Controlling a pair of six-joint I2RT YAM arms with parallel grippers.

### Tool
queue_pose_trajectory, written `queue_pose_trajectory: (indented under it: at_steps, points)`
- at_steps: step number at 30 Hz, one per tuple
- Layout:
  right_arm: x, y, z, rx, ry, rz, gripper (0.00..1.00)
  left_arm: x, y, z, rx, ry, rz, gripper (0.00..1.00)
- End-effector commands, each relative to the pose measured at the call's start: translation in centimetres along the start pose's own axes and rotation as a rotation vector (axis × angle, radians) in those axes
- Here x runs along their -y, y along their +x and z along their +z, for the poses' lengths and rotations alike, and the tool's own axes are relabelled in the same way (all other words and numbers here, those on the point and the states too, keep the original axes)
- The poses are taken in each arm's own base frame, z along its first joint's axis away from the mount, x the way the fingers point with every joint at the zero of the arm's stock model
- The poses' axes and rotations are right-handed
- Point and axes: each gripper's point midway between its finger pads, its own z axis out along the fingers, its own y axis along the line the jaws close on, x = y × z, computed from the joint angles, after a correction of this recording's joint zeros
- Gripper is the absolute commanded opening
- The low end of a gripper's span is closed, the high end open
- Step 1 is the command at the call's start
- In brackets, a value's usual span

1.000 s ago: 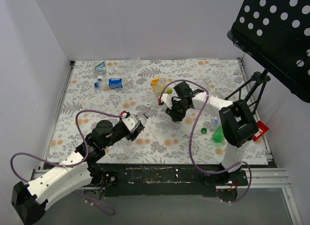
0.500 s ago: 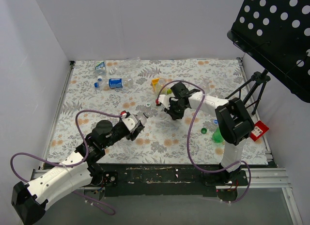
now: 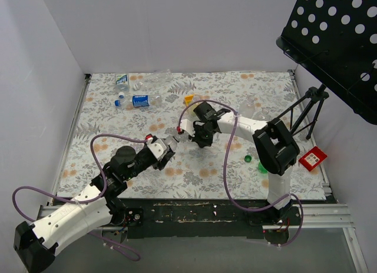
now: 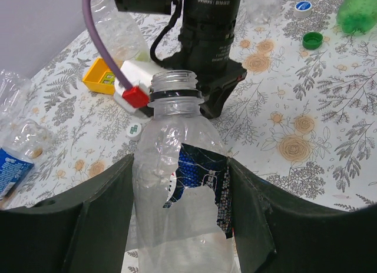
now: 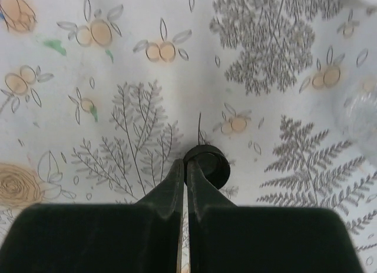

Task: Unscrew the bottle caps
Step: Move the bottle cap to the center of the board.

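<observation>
At frame centre the jaws of the left gripper (image 4: 178, 223) pinch a clear bottle (image 4: 179, 167), neck already bare; those of the right gripper (image 5: 185, 170), pressed together, perhaps nip a black cap (image 5: 208, 166), next to be dropped on the worktop (image 5: 88, 108).

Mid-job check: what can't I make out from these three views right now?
Right wrist view: whether the black cap is pinched by the shut right gripper or merely beside it; the fingertips cover the contact.
Left wrist view: the base of the clear bottle in the left gripper, cut off by the bottom edge.
Top view: the green bottle, mostly hidden behind the right arm.
</observation>
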Motion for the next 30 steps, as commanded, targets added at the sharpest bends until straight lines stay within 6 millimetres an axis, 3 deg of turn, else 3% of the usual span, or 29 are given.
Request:
queue_pose_trajectory:
  at_steps: [1, 5, 10, 14, 17, 20, 22, 26, 30]
  points:
    - [-0.4, -3.7, 0.7, 0.03, -0.031, -0.072, 0.01, -0.7, -0.5, -0.3, 0.028, -0.038, 0.012, 0.0]
    - [0.9, -5.7, 2.8, 0.008, 0.002, -0.091, 0.01, -0.9, -0.6, -0.4, 0.03, -0.051, 0.01, 0.0]
    - [4.6, -8.1, 4.2, -0.001, 0.104, -0.076, 0.01, -1.2, -0.7, -0.6, 0.038, -0.068, 0.012, 0.0]
    - [7.0, -8.8, 4.8, -0.021, 0.185, -0.079, 0.01, -1.3, -0.7, -0.7, 0.044, -0.077, 0.013, 0.0]
    - [7.7, -9.2, 4.8, -0.022, 0.204, -0.079, 0.03, -1.3, -0.7, -0.7, 0.043, -0.079, 0.011, 0.0]
    - [7.6, -9.7, 4.1, -0.003, 0.202, -0.075, 0.13, -1.3, -0.7, -0.7, 0.044, -0.076, 0.011, 0.0]
    - [6.4, -11.2, 2.8, 0.057, 0.156, -0.077, 0.18, -1.3, -0.8, -0.7, 0.048, -0.074, 0.012, 0.0]
    - [3.8, -14.6, -1.3, 0.199, 0.086, -0.113, 0.36, -1.3, -1.7, -0.9, 0.085, -0.079, 0.0, 0.0]
    - [1.9, -15.7, -4.1, 0.252, 0.052, -0.131, 0.45, -1.5, -3.0, -1.5, 0.142, -0.088, -0.019, 0.0]
